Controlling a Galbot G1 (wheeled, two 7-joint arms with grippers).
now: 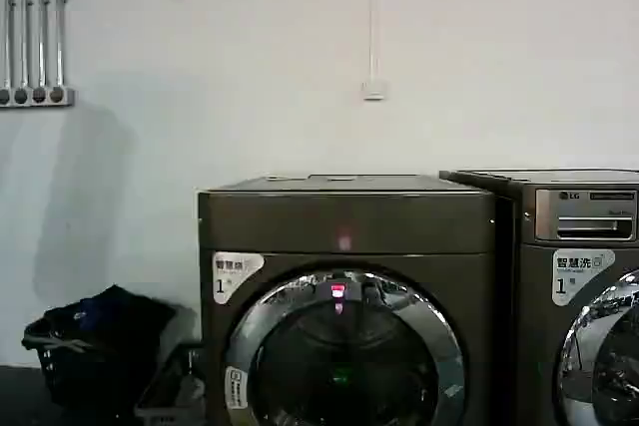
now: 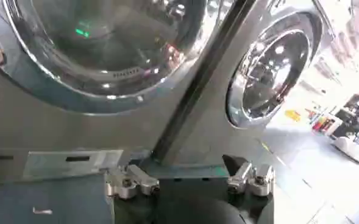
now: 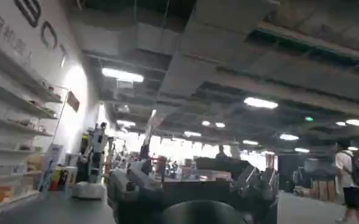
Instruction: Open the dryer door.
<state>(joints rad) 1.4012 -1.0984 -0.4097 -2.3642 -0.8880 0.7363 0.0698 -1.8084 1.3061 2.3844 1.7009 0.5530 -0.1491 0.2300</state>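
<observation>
The dryer door (image 1: 344, 366) is sitting shut, its chrome ring lying flush against the plain dark front of the dryer (image 1: 344, 221), so the task is looking barely begun: nothing is gripping the door and the whole pull is still to come. The left gripper (image 2: 190, 181) is hanging low in front of the machine with its jaws spread wide and holding nothing; the door (image 2: 106, 49) is lying well ahead of and above those jaws, apart from them, with the second machine's door (image 2: 270, 76) off to one side beyond the dark gap between the two cabinets. The right gripper (image 3: 191, 189) is pointing away into the open hall, its jaws also spread and empty, far from the door. My guess is that the left arm is needing to rise toward the ring's edge. A neighbouring washer (image 1: 579, 246) is standing just beside the dryer, a dark laundry basket (image 1: 95, 346) is resting on the floor by the white wall (image 1: 250, 67), and ceiling lights (image 3: 261, 102) are glowing over the hall
</observation>
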